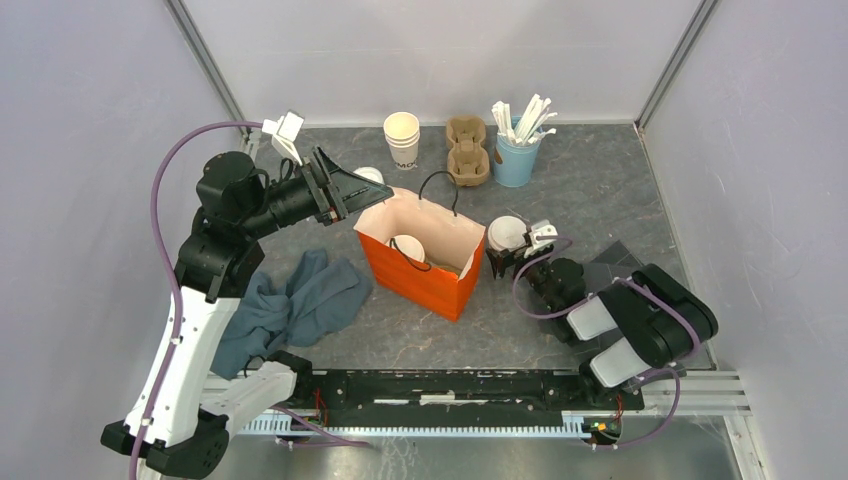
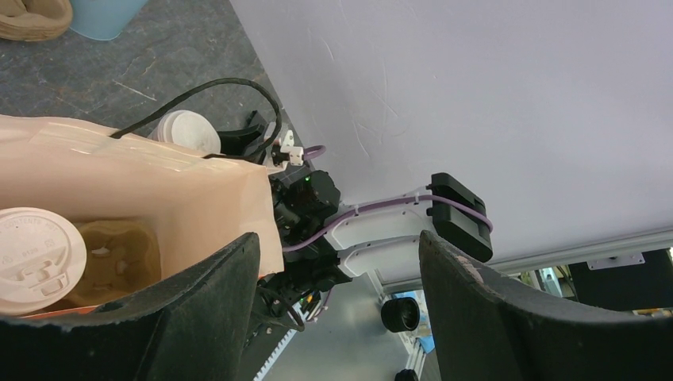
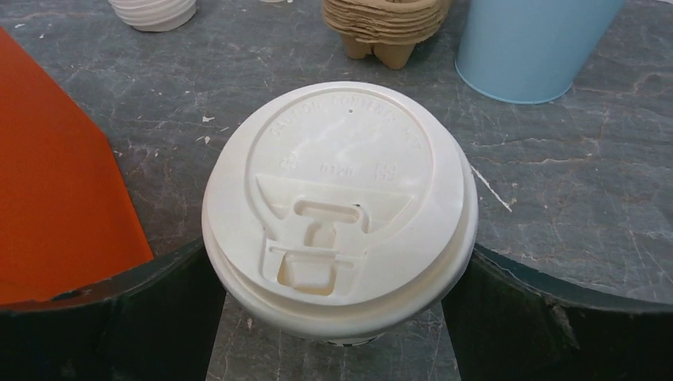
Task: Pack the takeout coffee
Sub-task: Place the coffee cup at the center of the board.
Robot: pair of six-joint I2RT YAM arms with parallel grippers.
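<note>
- My right hand (image 3: pixel 337 274) stands wide around the second capped cup (image 3: pixel 337 198). The cup sits on the bench (image 3: pixel 571 198) just beside the orange bag (image 1: pixel 425 285). Its lid hides my pads, so I cannot tell whether they press the cup wall.
- If I lift on a loose hold, the cup could slip or tilt. If I squeeze too hard, the paper wall may buckle and pop the lid.
- The bag's rim is close, so carrying the cup across too low could catch it and tip the bag.
- My left hand (image 2: pixel 340 242) is wide and holds nothing, up at the bag's left rim. A nudge there could shift the opening.
- Only the left wrist view shows the first capped cup (image 2: pixel 36 258) seated in a pulp carrier (image 2: pixel 119 254) inside the bag, with an empty socket beside it.
- The top view shows both hands and the bag together.
</note>
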